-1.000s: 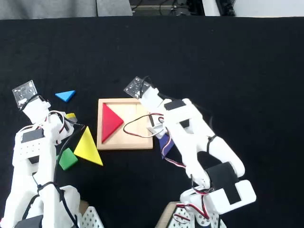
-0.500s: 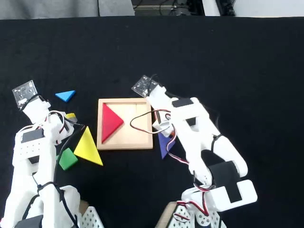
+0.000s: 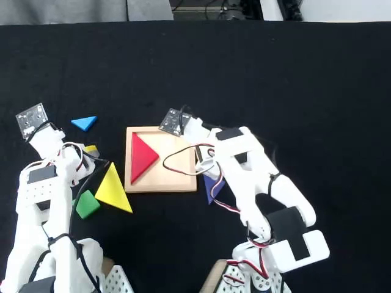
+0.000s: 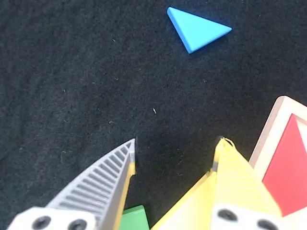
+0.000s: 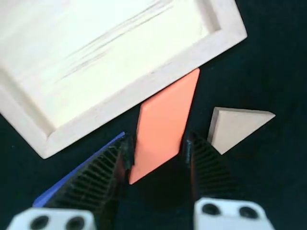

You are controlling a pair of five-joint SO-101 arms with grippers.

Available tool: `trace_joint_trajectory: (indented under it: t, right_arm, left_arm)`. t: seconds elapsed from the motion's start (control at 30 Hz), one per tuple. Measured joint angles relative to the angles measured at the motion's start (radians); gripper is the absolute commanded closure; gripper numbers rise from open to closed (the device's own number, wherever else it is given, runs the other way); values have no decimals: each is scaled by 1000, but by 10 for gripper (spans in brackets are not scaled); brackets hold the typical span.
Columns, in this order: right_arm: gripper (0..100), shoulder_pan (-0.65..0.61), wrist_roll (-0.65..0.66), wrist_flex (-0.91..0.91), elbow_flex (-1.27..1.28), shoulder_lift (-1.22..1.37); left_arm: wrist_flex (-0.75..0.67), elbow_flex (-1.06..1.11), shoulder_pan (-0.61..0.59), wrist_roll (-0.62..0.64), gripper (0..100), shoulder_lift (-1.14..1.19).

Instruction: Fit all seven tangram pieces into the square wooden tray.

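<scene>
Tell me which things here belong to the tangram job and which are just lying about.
Job: wooden tray, red triangle inside it, yellow triangle, green square, light blue triangle, dark blue triangle, orange parallelogram, tan triangle.
Lying about: black table cover, cables and grey cloth behind the table.

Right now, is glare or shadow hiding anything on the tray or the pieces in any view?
Right wrist view: the floor of the wooden tray is lit very pale, grain readable; the orange parallelogram runs into dark shadow between the fingers of the right gripper. Left wrist view: even light, the blue triangle barely shadowed. High view: no glare on the black cloth.
</scene>
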Motion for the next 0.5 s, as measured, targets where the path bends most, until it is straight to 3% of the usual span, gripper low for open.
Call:
trace_joint_trajectory:
  t: [0.5]
  right_arm:
    - [819,-17,-3,43,6,-74]
  left_arm:
    - [0,0,0,0,737,0]
